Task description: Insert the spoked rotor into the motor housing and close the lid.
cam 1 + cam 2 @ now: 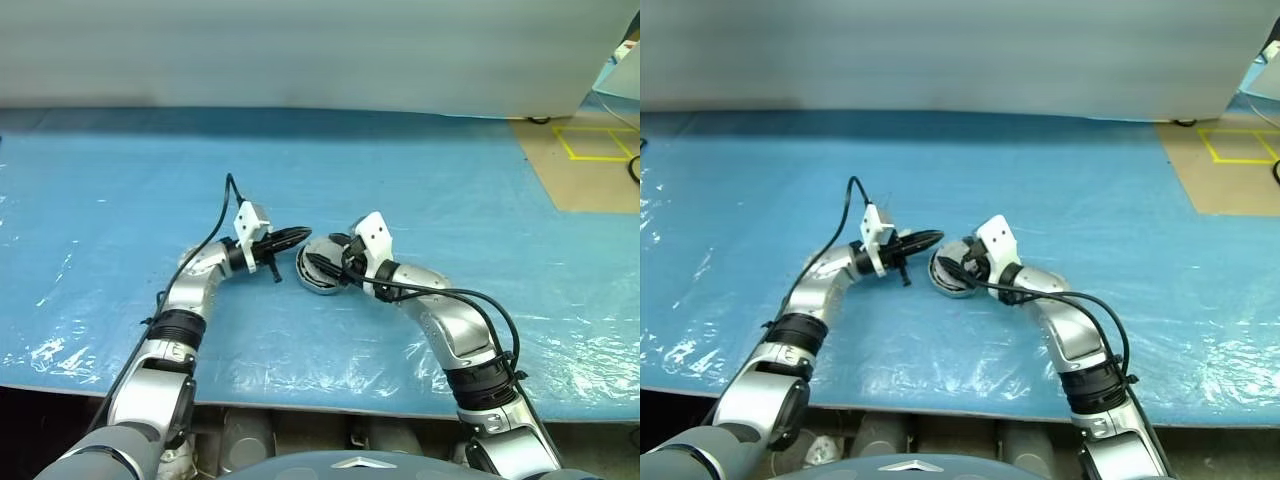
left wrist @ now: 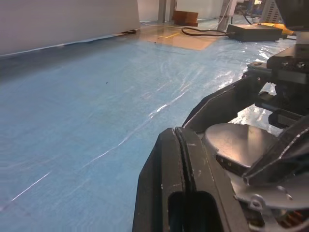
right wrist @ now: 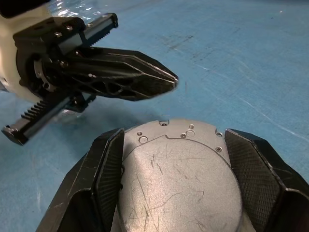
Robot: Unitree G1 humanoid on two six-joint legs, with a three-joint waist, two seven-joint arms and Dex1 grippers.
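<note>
Right wrist view is showing the right claw gripping a round silver-grey metal disc, the lid, its two black ribbed fingers pressing on opposite sides of the rim. The scratched plain face of the lid is turned toward the camera, with small screw heads along a flatter section of its edge. Just beyond it, the left claw is hovering with its black fingers pinched together on nothing, tips aimed toward the lid and apart from it.

From the head, both arms are meeting over the middle of the blue plastic-covered counter, with the lid sitting on the shallow round silver motor housing between them. Copper windings are peeking out at the housing's near edge in the left wrist view, so the lid is looking not fully seated. Whether the spoked rotor is already inside cannot be told.

As a judgement, lid and housing are rigid metal, fairly heavy for their size, and smooth enough to slip in a loose grip. They are not fragile, though the copper windings could be scraped by a tilted edge. The rim, taken across its full width as the right claw is doing, is looking like the best hold. The closed left claw is probably serving best as a steadying pusher against the housing wall.
</note>
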